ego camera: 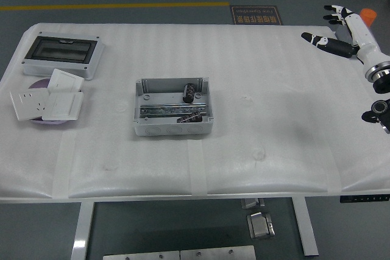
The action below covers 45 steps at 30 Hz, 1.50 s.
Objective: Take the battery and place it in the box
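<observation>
battery (189,92) lies inside the box (173,107), far left of the right robot hand (341,28), whose fingers are spread, empty.

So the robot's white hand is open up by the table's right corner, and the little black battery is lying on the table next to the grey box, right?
Not quite. The head view shows the black battery inside the grey box, not beside it. The white right hand is indeed open by the white table's far right corner.
</observation>
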Each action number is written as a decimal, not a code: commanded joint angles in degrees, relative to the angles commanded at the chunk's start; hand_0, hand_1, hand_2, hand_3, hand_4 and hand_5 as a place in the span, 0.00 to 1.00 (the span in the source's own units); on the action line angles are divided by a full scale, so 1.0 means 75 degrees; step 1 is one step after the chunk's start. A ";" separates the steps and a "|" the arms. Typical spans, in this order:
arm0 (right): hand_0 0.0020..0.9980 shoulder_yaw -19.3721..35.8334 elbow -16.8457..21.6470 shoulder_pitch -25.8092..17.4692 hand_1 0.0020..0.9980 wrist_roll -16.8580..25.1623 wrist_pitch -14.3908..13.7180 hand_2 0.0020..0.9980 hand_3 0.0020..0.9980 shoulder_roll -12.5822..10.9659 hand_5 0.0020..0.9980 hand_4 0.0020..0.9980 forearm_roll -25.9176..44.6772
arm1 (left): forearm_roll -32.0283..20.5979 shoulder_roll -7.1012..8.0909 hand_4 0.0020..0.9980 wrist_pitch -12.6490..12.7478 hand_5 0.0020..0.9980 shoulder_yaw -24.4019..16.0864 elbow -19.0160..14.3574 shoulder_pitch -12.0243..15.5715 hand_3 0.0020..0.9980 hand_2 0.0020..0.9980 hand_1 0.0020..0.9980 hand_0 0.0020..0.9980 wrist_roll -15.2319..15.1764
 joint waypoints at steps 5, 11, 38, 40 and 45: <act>0.90 0.0722 0.0177 -0.0379 0.77 0.0195 -0.0018 0.74 0.77 0.0316 0.55 1.00 0.0457 | -0.0167 -0.0046 0.64 -0.0002 0.24 0.0023 0.0000 0.0050 0.56 0.49 0.65 0.60 -0.0021; 0.88 0.1014 0.0227 -0.0649 0.76 0.0400 0.0023 0.74 0.77 0.0438 0.55 1.00 0.1124 | -0.0210 -0.0091 0.64 0.0032 0.24 0.0006 0.0000 0.0090 0.56 0.49 0.65 0.60 0.0007; 0.86 0.1992 0.1001 -0.1471 0.75 0.0710 -0.0003 0.74 0.78 0.0485 0.51 1.00 0.1874 | -0.0096 -0.0102 0.64 0.0083 0.24 0.0001 0.0000 -0.0001 0.56 0.49 0.65 0.60 0.0016; 0.86 0.2036 0.1012 -0.1505 0.75 0.0713 -0.0001 0.74 0.79 0.0509 0.51 1.00 0.1880 | -0.0088 -0.0090 0.64 0.0085 0.24 0.0001 0.0000 -0.0025 0.56 0.49 0.65 0.60 0.0023; 0.86 0.2102 0.1013 -0.1568 0.75 0.0712 0.0008 0.74 0.79 0.0563 0.51 1.00 0.1911 | -0.0163 -0.0027 0.64 0.0121 0.24 0.0074 0.0000 -0.0081 0.56 0.49 0.65 0.60 0.0048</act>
